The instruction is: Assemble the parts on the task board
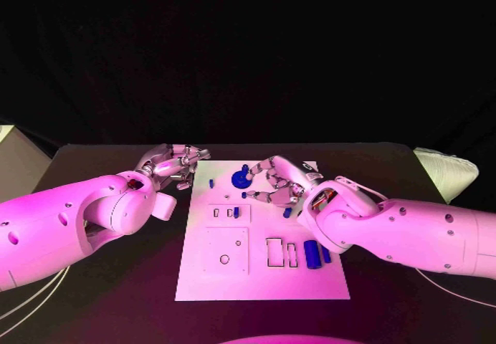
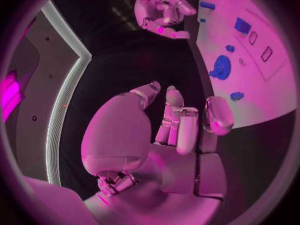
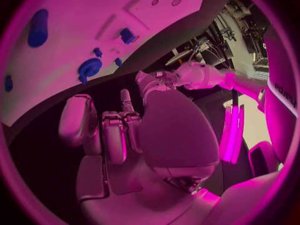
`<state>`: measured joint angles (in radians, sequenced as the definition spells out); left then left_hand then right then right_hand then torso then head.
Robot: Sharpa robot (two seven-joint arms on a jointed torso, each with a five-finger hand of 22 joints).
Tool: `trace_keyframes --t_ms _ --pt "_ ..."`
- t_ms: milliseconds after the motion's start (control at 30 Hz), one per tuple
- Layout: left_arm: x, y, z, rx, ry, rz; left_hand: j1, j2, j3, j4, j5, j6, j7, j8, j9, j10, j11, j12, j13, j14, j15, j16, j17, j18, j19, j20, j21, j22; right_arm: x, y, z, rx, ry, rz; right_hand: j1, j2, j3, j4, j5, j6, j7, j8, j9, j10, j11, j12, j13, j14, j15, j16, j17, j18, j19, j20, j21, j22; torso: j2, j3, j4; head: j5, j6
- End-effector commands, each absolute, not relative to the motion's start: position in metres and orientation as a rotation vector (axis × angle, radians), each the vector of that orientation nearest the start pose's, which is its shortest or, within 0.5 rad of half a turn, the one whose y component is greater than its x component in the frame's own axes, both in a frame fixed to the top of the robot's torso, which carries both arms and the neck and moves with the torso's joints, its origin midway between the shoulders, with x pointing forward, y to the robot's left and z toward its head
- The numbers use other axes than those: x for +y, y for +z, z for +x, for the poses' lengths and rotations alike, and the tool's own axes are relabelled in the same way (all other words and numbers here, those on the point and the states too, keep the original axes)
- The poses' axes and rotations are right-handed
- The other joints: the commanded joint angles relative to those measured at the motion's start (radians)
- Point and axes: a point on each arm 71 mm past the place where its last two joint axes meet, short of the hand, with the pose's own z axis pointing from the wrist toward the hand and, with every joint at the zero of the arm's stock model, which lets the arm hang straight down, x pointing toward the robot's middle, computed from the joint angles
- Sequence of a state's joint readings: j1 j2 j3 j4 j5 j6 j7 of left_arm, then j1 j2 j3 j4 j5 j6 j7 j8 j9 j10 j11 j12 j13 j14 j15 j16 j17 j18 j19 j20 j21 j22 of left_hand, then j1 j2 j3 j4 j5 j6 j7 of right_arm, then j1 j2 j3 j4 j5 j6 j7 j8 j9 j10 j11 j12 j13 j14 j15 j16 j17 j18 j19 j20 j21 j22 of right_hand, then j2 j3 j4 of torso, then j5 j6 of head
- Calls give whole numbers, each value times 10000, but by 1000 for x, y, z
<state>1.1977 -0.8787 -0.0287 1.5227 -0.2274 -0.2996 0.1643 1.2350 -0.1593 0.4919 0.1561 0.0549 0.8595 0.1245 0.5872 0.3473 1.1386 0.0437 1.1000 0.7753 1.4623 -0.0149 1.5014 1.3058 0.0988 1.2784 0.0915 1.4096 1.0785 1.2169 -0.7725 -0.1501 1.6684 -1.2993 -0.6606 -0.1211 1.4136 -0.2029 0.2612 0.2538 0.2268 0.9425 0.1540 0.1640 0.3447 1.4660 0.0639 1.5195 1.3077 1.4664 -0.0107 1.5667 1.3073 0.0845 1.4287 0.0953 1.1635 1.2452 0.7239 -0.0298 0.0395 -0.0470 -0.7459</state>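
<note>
The task board (image 1: 264, 276) lies flat in the middle of the black worktop (image 1: 93, 287), a white plate with shallow recesses and several small blue parts on it. A round blue gear-like part (image 1: 244, 178) stands near the board's far edge, a small blue peg (image 1: 236, 212) sits in the row of slots below it, and a blue cylinder (image 1: 312, 254) lies beside an outlined slot toward the board's right side.

The left hand (image 1: 173, 168) hovers just off the board's far left corner; its wrist view shows the fingers (image 2: 187, 130) curled in together with nothing between them. The right hand (image 1: 281, 185) hangs over the far part of the board, close to the gear-like part; from its own wrist view the fingers (image 3: 115, 135) are likewise drawn in and empty, apart from the blue pieces.

The parts look like small, rigid moulded plastic — light, stiff and probably smooth, so likely to skid on the plate or tip if nudged sideways rather than pinched. The cylinder would best be taken across its middle, on its long flanks, so it stays level for seating. The gear-like part seems better held by its rim from above, leaving its centre free to drop over whatever post it belongs to. The board itself looks thin and may shift under a firm push — light, straight-down pressure appears safer.
</note>
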Motion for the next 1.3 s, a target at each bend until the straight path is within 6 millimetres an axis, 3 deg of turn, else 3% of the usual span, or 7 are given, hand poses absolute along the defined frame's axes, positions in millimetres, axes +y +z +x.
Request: trace_keyframes --t_ms 33,200,333,467,800,1033,1300 --pt "215 -195 486 19770 -11146 -8156 -168 -31 153 101 -20 -62 -40 70 103 82 -4 234 266 340 -22 49 791 -68 85 -28 73 134 -153 -176 452 15075 9759 2492 105 -4 70 5 78 -33 18 -3 -10 588 73 -26 2200 1020 64 4 2534 22 -58 -2 -28 -6 -108 43 -17 46 -33" --pt "204 -192 488 21635 -9389 -6608 -782 -168 71 574 -32 -100 -21 172 273 211 30 499 567 437 3 115 1005 -113 223 -19 179 388 -177 -165 467 15087 9435 3627 88 -21 81 12 114 -51 25 -10 -16 578 79 -36 2192 1017 67 1 2526 23 -60 0 -36 -8 -183 77 -18 119 -130" --pt "192 -187 494 22632 -8080 -5347 -1200 -140 -86 1003 -29 -87 -56 329 477 323 4 686 788 505 -13 167 1158 -147 335 -28 263 588 -192 -161 477 15099 9179 4329 -5 -44 77 62 23 -89 36 -21 -25 560 92 -56 2176 1015 78 -3 2516 28 -70 8 -72 -29 -229 106 -21 164 -184" --pt "180 -185 501 23101 -6980 -3995 -1328 -109 -207 1209 -25 -10 -139 606 787 409 -60 835 972 566 -64 217 1307 -158 374 -62 301 672 -204 -160 485 15111 8937 4846 -36 -50 72 80 17 -100 40 -24 -27 552 96 -64 2169 1013 81 -5 2509 32 -78 10 -94 -43 -249 133 -26 192 -251" --pt "155 -186 511 23501 -5541 -1703 -1817 -5 -582 1347 -25 -184 -197 941 1378 334 -110 844 956 551 -113 194 1292 -171 390 -117 326 745 -216 -160 494 15135 8606 5217 -70 -65 62 97 12 -128 45 -36 -33 542 101 -76 2160 1015 85 -3 2516 31 -77 13 -94 -40 -237 130 -16 243 -303" --pt "144 -185 514 23555 -5162 -1030 -1964 31 -711 1352 -25 -248 -200 975 1506 304 -111 837 943 543 -115 184 1282 -173 389 -119 328 757 -218 -160 495 15162 8501 5287 -81 -69 59 102 11 -145 48 -44 -37 542 103 -76 2160 1014 87 -4 2512 31 -76 14 -93 -38 -224 129 -39 273 -366" --pt "132 -189 515 23920 -5065 -533 -2006 46 -751 1352 -25 -279 -197 975 1544 267 -108 812 904 535 -113 177 1268 -171 377 -118 323 745 -219 -161 497 15222 8432 5316 -89 -71 59 106 17 -169 52 -55 -42 524 106 -96 2143 1011 90 -9 2500 35 -84 16 -115 -53 -221 117 -33 243 -337"
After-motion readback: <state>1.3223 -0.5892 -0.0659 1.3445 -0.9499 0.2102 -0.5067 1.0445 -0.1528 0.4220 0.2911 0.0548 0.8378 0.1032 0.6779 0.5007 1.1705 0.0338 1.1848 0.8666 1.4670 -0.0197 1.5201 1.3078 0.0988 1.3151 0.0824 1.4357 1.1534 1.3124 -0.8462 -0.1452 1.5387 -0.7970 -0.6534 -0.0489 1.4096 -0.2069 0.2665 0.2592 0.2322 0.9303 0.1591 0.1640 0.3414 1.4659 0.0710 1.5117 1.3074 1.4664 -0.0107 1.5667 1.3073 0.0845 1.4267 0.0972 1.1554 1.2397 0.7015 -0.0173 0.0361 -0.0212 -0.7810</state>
